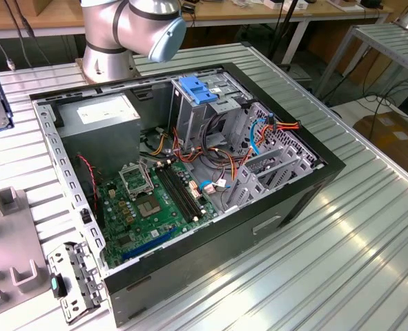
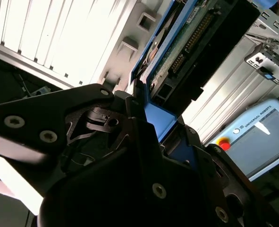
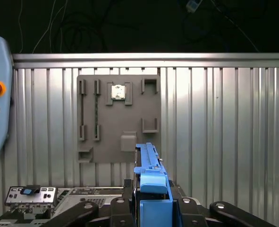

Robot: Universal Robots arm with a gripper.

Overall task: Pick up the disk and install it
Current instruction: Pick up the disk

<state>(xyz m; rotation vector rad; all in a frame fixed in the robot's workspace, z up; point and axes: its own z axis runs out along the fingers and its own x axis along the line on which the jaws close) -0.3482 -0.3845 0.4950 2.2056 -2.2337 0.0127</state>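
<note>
At the exterior view's left, a grey fixture plate [image 1: 10, 248] lies on the ribbed metal bench [image 1: 342, 255]. A small perforated bracket [image 1: 76, 279] sits just beside the corner of the open computer case [image 1: 190, 172]. Inside the case lies a green motherboard [image 1: 155, 207], and further right a blue clip [image 1: 199, 89] tops a grey metal cage [image 1: 214, 121].

In both wrist views the black claw [image 3: 153, 208] [image 2: 144, 106] is clamped on the disk [image 3: 151, 179] [image 2: 196, 42], one finger on either side. The disk is held edge-on, seen against the fixture plate [image 3: 106, 123]. Its blue rail faces the first wrist view, and its green circuit board shows in the second wrist view.
</note>
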